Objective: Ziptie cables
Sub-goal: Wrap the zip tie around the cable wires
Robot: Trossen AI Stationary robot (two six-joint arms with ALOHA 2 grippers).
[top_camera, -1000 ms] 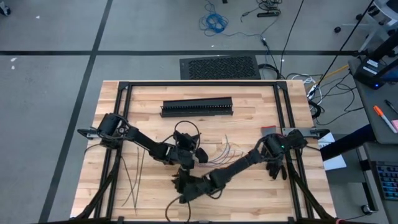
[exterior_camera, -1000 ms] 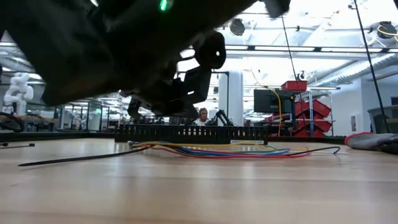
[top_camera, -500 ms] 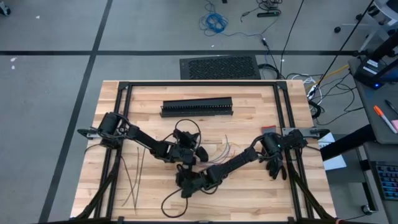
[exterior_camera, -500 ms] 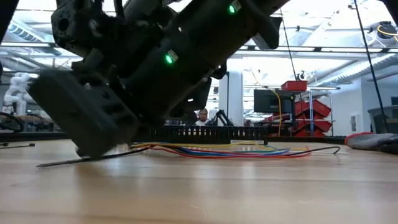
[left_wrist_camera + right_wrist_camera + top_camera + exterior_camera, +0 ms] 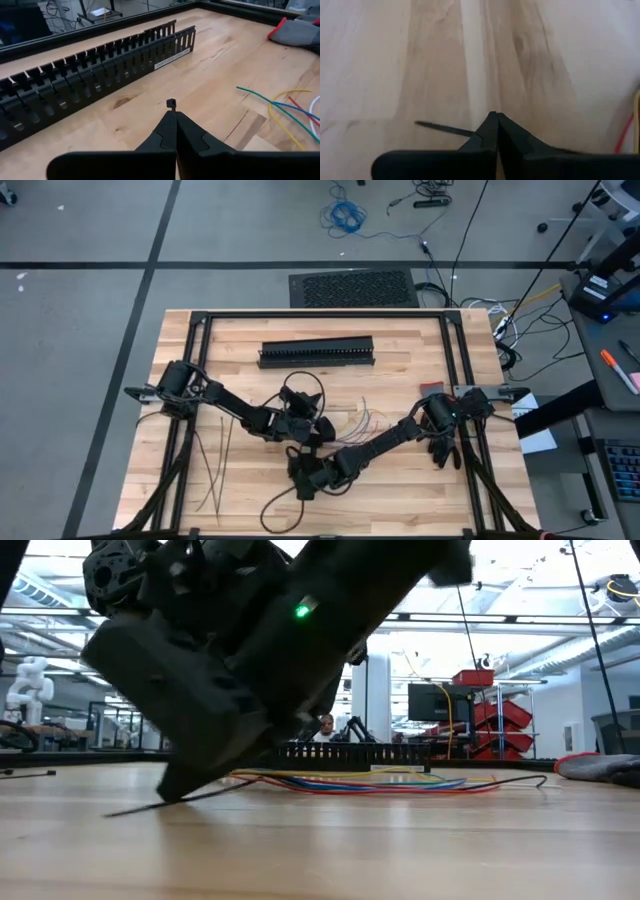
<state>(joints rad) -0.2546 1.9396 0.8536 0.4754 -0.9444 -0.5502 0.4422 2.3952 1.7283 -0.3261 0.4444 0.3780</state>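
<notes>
The cables (image 5: 357, 420) lie loose on the table right of centre; they also show in the low view (image 5: 380, 783) and the left wrist view (image 5: 280, 107). My left gripper (image 5: 318, 428) is at the table's middle, just left of the cables, shut on a ziptie's head end (image 5: 171, 103). My right gripper (image 5: 299, 483) is nearer the front edge, shut on a ziptie (image 5: 442, 129). That strip's free length (image 5: 275, 508) curves toward the near edge. I cannot tell whether both grippers hold the same ziptie. Spare zipties (image 5: 213, 465) lie flat at the front left. My left gripper pinches the ziptie between its two fingers just behind the small square head (image 5: 171, 103), which sticks out past the fingertips, clear of the table. My right gripper pinches the thin strip (image 5: 465, 132) between its two fingers, slanting down from the table's right. The fingers lie across the strip. The strip's free end (image 5: 125, 810) rests on the table.
The long black slotted duct (image 5: 317, 352) lies across the far middle of the table; it also shows in the left wrist view (image 5: 90, 75). A grey and red glove (image 5: 600, 766) lies near the right edge. Black frame rails (image 5: 196, 360) run along the table's sides.
My right gripper has gone a little toward the far edge and my left gripper, and has come down toward the table, and has now shut on the ziptie. The strip's free end has slid along the table with it.
</notes>
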